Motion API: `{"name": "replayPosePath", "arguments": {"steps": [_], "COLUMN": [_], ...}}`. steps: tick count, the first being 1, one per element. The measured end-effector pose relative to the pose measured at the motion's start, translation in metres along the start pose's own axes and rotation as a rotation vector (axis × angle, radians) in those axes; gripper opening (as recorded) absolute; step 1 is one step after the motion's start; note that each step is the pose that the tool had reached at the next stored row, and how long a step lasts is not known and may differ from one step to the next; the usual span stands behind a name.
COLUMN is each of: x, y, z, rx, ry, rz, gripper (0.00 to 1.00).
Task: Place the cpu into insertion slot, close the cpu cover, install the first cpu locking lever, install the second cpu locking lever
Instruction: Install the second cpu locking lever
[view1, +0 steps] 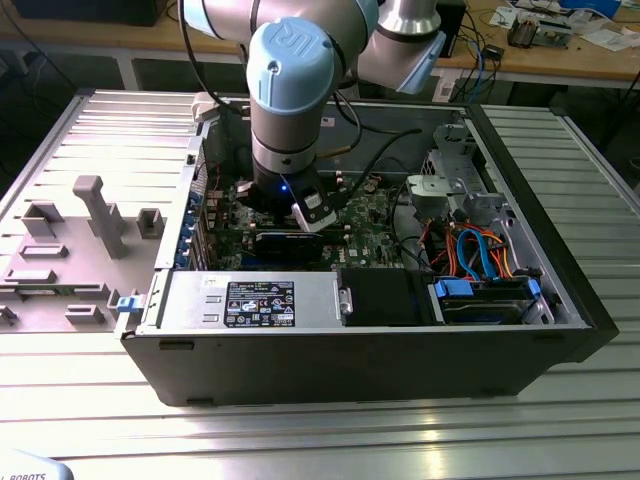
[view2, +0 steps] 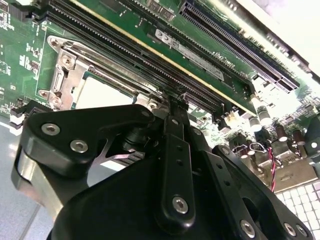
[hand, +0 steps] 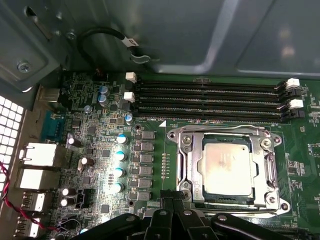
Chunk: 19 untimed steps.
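Note:
The cpu (hand: 227, 167) lies flat in the insertion slot (hand: 176, 136), its silver-grey top showing through the cutout. The cpu cover (hand: 192, 167) is down over it as a silvery frame. A thin wire lever (hand: 225, 131) runs flat along the socket side nearest the memory slots. My gripper (hand: 174, 201) is shut, with nothing visible between its fingertips, and hovers just off the socket's corner. In the second wrist view the gripper (view2: 172, 100) stands beside the cpu (view2: 100, 92) and its cover (view2: 62, 80). In the exterior view the gripper (view1: 318, 222) reaches down into the open computer case.
Long black memory slots (hand: 210, 97) run beside the socket, and capacitors (hand: 120, 155) stand on the other side of it. The case walls (view1: 350, 350), a power supply (view1: 250, 300) and a drive bay with blue cables (view1: 480, 265) ring the board. A grey fixture (view1: 70, 250) lies outside.

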<state>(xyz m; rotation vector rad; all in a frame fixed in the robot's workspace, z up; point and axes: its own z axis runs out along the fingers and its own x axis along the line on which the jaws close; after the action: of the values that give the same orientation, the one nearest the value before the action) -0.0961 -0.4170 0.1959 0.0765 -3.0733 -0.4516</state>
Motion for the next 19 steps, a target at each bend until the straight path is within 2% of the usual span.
{"name": "replayPosePath", "arguments": {"steps": [3,4,5,6,7,8,9,12,14,19], "x": [0.0000,-0.0001,-0.0001,0.0000,0.0000,0.0002,0.0004,0.0009,0.0011,0.0011], "y": [-0.0002,-0.0002,0.0001,0.0004,0.0009,0.0019,0.0043,0.0087,0.0110,0.0112], "z": [0.0002,0.0001,-0.0007,-0.0019,-0.0034,-0.0070,-0.0148,-0.0296,-0.0371,-0.0379], "rx": [0.0004,0.0037,0.0125,0.0169,0.0181,0.0192,0.0192,0.0193,0.0194,0.0193], "ry": [0.0000,0.0002,0.0004,0.0006,0.0005,0.0008,0.0007,0.0008,0.0009,0.0007], "rz": [0.000,0.000,0.000,0.000,0.001,0.001,0.001,0.001,0.001,0.001], "gripper": [0.11,0.11,0.11,0.11,0.11,0.11,0.11,0.11,0.11,0.11]}}
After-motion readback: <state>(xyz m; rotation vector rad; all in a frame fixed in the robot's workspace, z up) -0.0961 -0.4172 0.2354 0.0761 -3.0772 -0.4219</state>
